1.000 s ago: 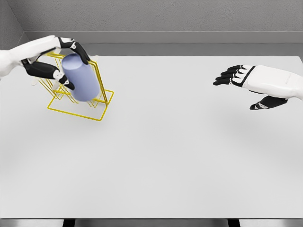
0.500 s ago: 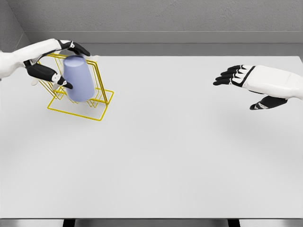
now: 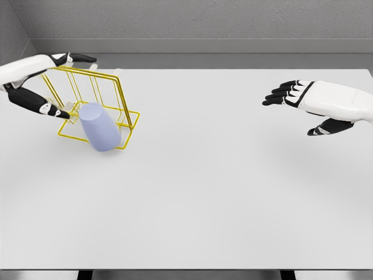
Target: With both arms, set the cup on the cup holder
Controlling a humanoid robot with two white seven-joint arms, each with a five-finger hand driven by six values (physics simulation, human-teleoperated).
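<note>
Cup (image 3: 99, 126) is leaning tilted at the near edge of the yellow wire cup holder (image 3: 111, 87), far left on the tabletop (image 3: 221, 186). Left hand (image 3: 44, 76) is hovering beside it, fingers apart, holding nothing. Right hand (image 3: 317, 105) is floating far right, fingers spread.

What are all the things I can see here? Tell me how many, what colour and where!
cup: one, pale blue, tilted at the front of the yellow rack, far left of the table, no hand on it
cup holder: one, yellow wire, far left of the table
table: one, light grey, fills most of the view
left robot hand: one, white with black fingers, open beside the rack, upper left
right robot hand: one, white with black fingers, open above the table's right side
</note>
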